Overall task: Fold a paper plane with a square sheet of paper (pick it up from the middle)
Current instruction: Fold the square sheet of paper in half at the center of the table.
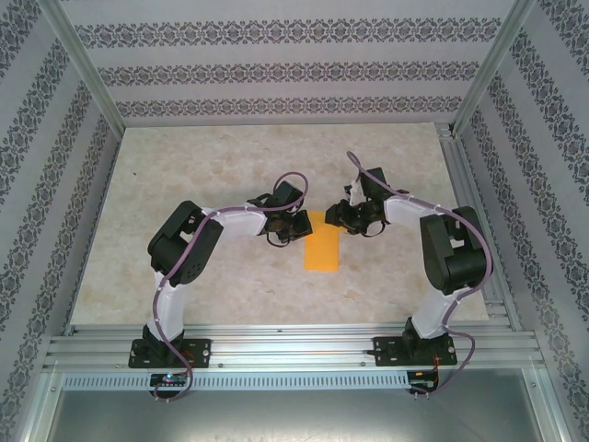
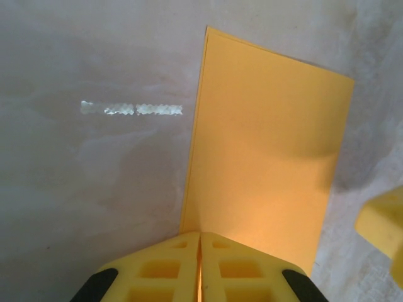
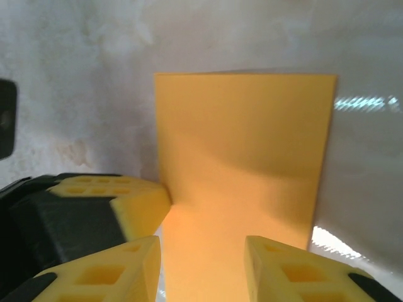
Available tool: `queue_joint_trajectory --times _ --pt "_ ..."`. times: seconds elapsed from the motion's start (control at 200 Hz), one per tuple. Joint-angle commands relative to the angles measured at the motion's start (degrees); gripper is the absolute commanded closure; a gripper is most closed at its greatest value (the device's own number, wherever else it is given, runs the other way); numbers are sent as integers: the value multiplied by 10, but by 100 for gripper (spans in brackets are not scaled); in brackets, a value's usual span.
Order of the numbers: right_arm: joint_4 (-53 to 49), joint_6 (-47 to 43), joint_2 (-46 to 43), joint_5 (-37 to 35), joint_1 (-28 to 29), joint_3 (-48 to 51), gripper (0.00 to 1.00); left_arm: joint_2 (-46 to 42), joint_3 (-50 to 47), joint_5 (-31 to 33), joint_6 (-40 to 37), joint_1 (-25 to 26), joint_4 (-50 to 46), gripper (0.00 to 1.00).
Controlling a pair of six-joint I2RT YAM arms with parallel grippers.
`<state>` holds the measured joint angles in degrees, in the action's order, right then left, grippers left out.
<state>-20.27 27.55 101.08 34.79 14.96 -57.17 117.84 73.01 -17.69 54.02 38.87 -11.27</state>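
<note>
Sheet of thin orange-yellow paper [image 1: 322,249], folded to a rectangle, lies flat on the pale tabletop [image 1: 184,184]. The left pincer [image 2: 199,242], pressed together, bears on its edge, likely sharpening the crease; the right pincer [image 3: 201,251], spread, straddles its end.

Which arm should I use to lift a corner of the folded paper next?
Probably the right. The right gripper stands open above the end of the square sheet of paper, free to grip. The left gripper is shut, tips at that end, apparently pinning it.
</note>
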Motion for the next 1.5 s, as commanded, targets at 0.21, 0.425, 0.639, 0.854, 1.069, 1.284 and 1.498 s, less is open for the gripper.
queue_joint_trajectory --times 0.21,0.425,0.639,0.854,1.069,1.284,1.498 --pt "59 23 11 -1 14 82 60 4 -21 13 -16 8 -51 89" --pt "48 24 -30 9 17 85 59 7 -18 11 -16 9 -51 89" --pt "84 59 -84 31 33 141 60 10 -14 8 -16 9 -51 89" --pt "122 74 -53 3 53 199 60 10 -17 9 -15 8 -50 89" --pt "89 67 -98 12 58 196 59 9 -20 7 -17 9 -50 89" --pt "114 88 -133 30 64 231 59 8 -19 7 -17 9 -49 89" --pt "113 82 -93 -1 72 253 59 7 -21 7 -17 9 -48 89"
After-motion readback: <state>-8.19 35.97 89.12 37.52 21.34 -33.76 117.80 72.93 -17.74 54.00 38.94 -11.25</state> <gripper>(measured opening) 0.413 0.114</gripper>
